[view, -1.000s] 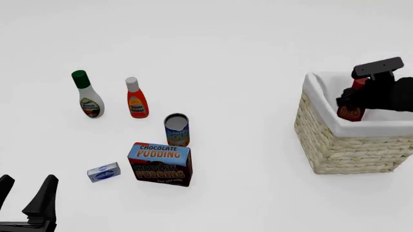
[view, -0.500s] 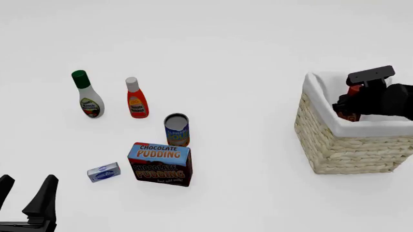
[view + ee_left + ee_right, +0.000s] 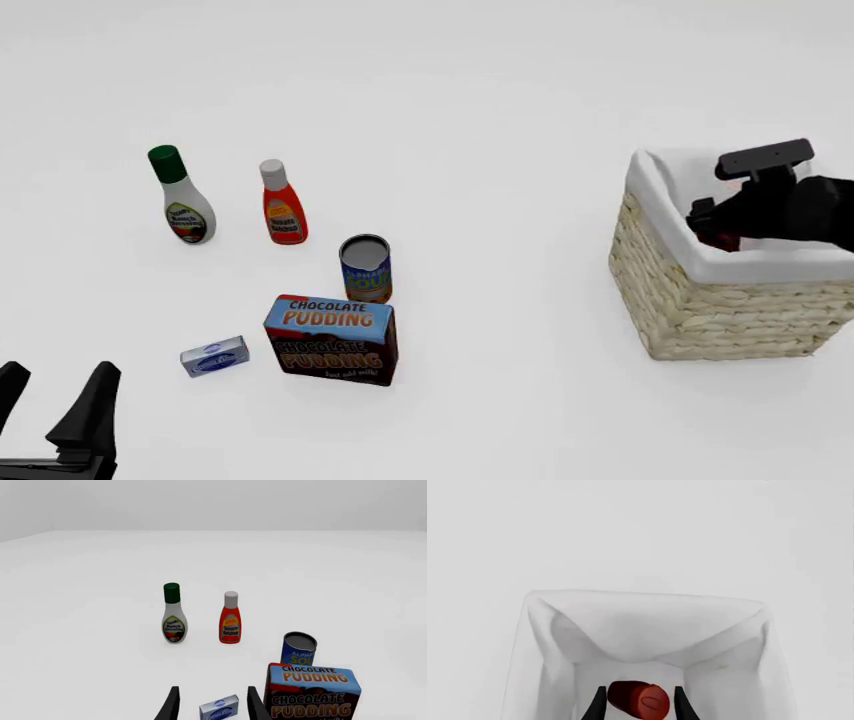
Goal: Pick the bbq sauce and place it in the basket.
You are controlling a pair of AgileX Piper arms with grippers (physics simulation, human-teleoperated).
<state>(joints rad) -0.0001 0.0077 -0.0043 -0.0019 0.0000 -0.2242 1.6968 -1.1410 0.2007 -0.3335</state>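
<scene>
Bbq sauce (image 3: pixel 638 703): one bottle, mostly hidden. In the right wrist view only its red cap end and a stretch of dark neck show, lying between the two black fingers (image 3: pixel 598 706) of the right gripper (image 3: pixel 638 707), low inside the basket's white lining. In the front view just a sliver of red (image 3: pixel 722 240) shows under the arm; the label cannot be read.

Right gripper: fingers close on either side of the cap; whether they actually press it cannot be told from these views. Its body is cut off by the right edge of the front view.

Basket (image 3: pixel 694 300): one, woven straw-coloured, white cloth lining; its far right part runs out of the front view.

Left gripper (image 3: pixel 54 415): spread wide, nothing between its fingers, low at the near left of the front view, partly cut off.

Other stock on the white table (image 3: pixel 507 100), well apart from the basket:
- ranch dressing bottle (image 3: pixel 179 197), one, white, green cap, upright
- ketchup bottle (image 3: pixel 282 205), one, orange-red, white cap, upright
- soup can (image 3: pixel 366 268), one, blue, upright
- chocolate pudding box (image 3: pixel 330 339), one, just in front of the can
- small blue-and-white packet (image 3: pixel 214 356), one, print too small to read
</scene>
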